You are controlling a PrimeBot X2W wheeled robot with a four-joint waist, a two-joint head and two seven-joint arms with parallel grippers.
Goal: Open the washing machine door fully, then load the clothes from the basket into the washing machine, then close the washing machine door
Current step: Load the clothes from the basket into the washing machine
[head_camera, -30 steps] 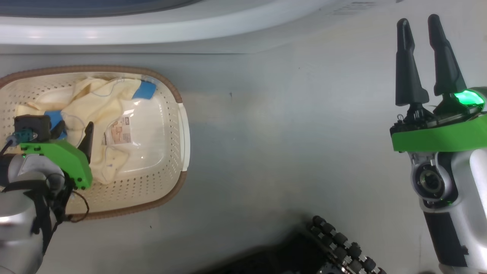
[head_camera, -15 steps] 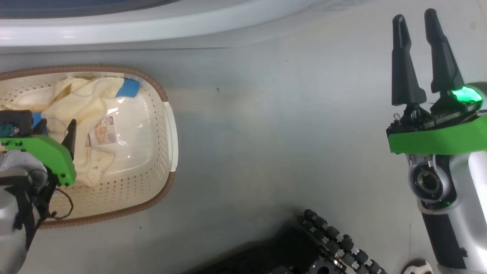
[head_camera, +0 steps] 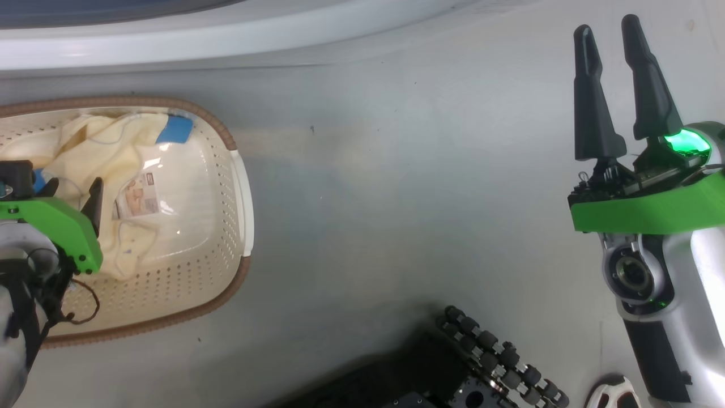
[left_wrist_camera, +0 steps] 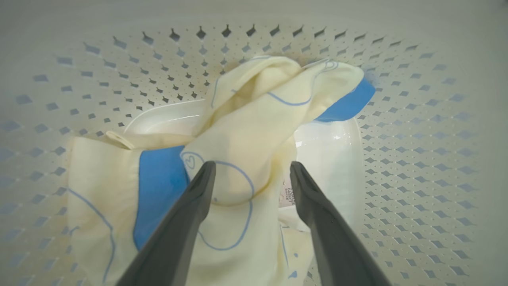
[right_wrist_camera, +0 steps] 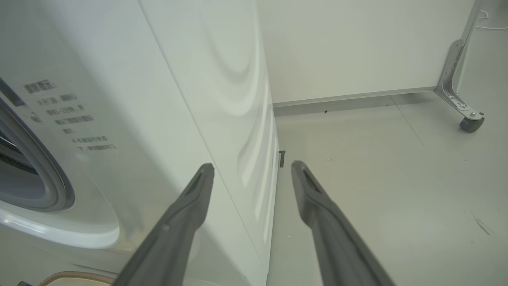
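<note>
Two dark fingers of your left gripper [left_wrist_camera: 253,167] stand wide apart and hold nothing; they hang just above the pale yellow clothes [left_wrist_camera: 246,131], straddling a raised fold beside a blue patch [left_wrist_camera: 158,186]; the clothes lie bunched in the basket [left_wrist_camera: 416,159], which sits on the floor [head_camera: 396,198] close in front of the washing machine [head_camera: 226,45]. Your right gripper [head_camera: 606,27] is likewise spread and empty, well apart over bare floor by the machine's corner. Mind the pinch: close too high and you likely catch one thin layer that slips on the lift; go too deep and the tips may jam in the basket's holes or drag the light basket up; you cannot tell from here whether the door stands fully open, so check before carrying.
</note>
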